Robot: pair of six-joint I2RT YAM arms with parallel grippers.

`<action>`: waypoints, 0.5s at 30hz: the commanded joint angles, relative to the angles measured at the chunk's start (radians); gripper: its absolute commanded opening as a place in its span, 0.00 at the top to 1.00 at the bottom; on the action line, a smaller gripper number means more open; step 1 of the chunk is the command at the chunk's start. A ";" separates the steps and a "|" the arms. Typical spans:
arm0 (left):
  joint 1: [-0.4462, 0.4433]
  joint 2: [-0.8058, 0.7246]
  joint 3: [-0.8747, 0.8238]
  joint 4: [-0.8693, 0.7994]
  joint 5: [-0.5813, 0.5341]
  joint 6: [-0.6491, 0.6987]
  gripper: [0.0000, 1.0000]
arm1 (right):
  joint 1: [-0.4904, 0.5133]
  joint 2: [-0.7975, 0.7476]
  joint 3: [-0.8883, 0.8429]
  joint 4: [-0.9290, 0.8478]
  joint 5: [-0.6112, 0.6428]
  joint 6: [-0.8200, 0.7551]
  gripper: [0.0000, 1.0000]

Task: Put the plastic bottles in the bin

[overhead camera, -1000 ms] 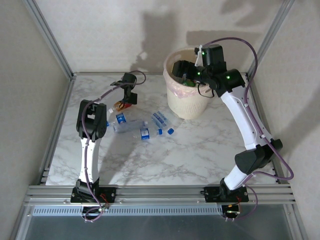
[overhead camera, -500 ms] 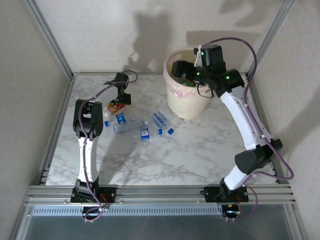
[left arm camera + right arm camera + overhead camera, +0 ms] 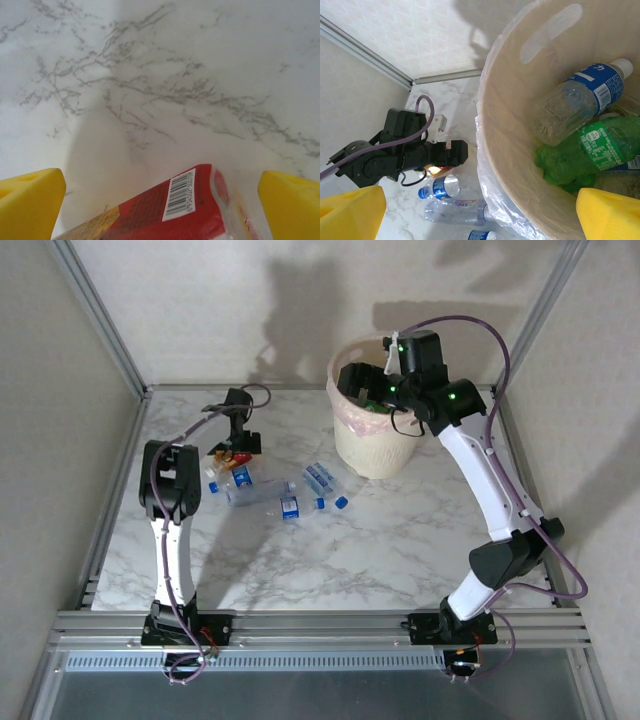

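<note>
My left gripper [image 3: 238, 443] is open, low over a red-labelled plastic bottle [image 3: 226, 455] at the table's back left. In the left wrist view that bottle [image 3: 150, 217] lies between my yellow fingers [image 3: 31, 200], apart from both. Several more plastic bottles lie to its right: a blue-labelled one [image 3: 236, 478], a clear one [image 3: 262, 492] and further blue-labelled ones [image 3: 320, 480]. My right gripper [image 3: 360, 378] hangs open over the cream bin [image 3: 375, 445]. Inside the bin [image 3: 510, 100] lie a clear blue-labelled bottle [image 3: 580, 97] and a green one [image 3: 580, 150].
The bin stands at the table's back right, its pinkish bag [image 3: 502, 200] folded over the rim. A blue cap end [image 3: 341, 503] lies near the bin's foot. Aluminium frame posts [image 3: 100, 325] and walls close off the back and sides.
My left gripper has moved left and settled lower round the red-labelled bottle. Both grippers opened a little wider. The right arm has shifted slightly left above the bin.
</note>
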 commanded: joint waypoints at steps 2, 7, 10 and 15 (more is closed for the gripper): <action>0.012 -0.064 -0.044 -0.036 -0.040 -0.001 0.00 | 0.017 -0.010 0.029 0.016 0.010 0.007 0.02; 0.064 -0.088 -0.086 -0.040 -0.050 -0.084 0.00 | 0.024 -0.014 0.026 0.013 0.017 0.004 0.01; 0.077 -0.136 -0.133 -0.028 -0.073 -0.116 0.01 | 0.026 -0.018 0.020 0.016 0.016 0.004 0.01; 0.079 -0.225 -0.234 -0.002 -0.054 -0.150 0.00 | 0.030 -0.035 -0.015 0.042 0.007 0.005 0.01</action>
